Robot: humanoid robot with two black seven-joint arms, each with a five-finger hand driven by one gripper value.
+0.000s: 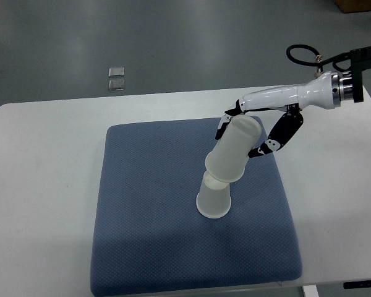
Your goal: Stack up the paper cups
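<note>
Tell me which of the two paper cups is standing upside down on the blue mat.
The lower cup, standing on the blue mat. The upper cup is tilted, held by the right hand, its mouth over the lower cup's base.

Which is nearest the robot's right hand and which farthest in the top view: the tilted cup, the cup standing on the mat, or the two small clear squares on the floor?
From the right hand:
1. Tilted cup, in its grasp.
2. Standing cup, below it on the mat.
3. Clear squares, upper left, on the floor.

White table (43, 185), blue mat (148, 247) — grey floor (173, 43)
</note>
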